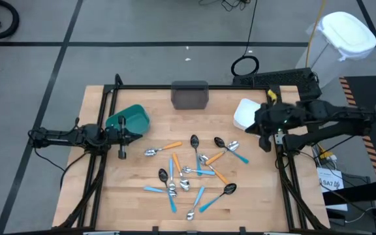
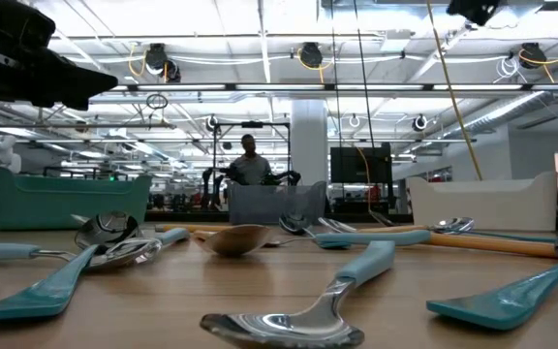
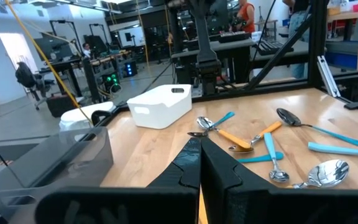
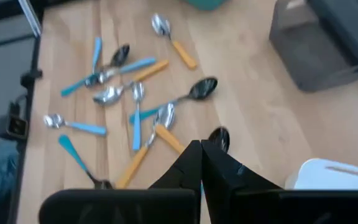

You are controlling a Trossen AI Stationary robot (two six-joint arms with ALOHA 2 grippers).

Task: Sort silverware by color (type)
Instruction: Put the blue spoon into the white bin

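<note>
While both the left gripper (image 1: 122, 154) and right gripper (image 1: 264, 147) hang pressed together and empty, all the silverware (image 1: 191, 173) lies unsorted mid-table, outside every bin.

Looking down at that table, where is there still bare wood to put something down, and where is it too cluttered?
Bare wood lies along the left edge below the teal bin, in the front right corner, and between the grey bin and the silverware. The table's middle is crowded with that scattered pile.

Glossy metal silverware (image 1: 194, 171), matt wood table (image 1: 260, 196)
</note>
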